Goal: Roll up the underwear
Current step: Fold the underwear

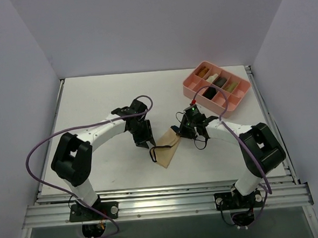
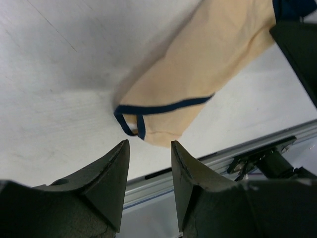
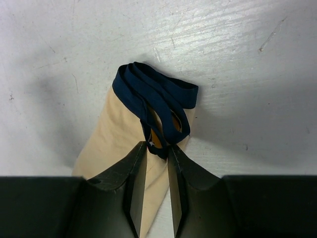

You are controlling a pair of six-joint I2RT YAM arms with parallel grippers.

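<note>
Top external view: your left gripper hung with its jaws apart and nothing between them, just beside the lower-left end of the underwear. That tan cloth lay folded into a narrow strip on the table. Thin dark trim looped out at the left end and was bunched at the right. Your right gripper was part open at that bunched trim. Far right, the pink tray held rolled cloths in its compartments: brown, cream, dark and olive.
</note>
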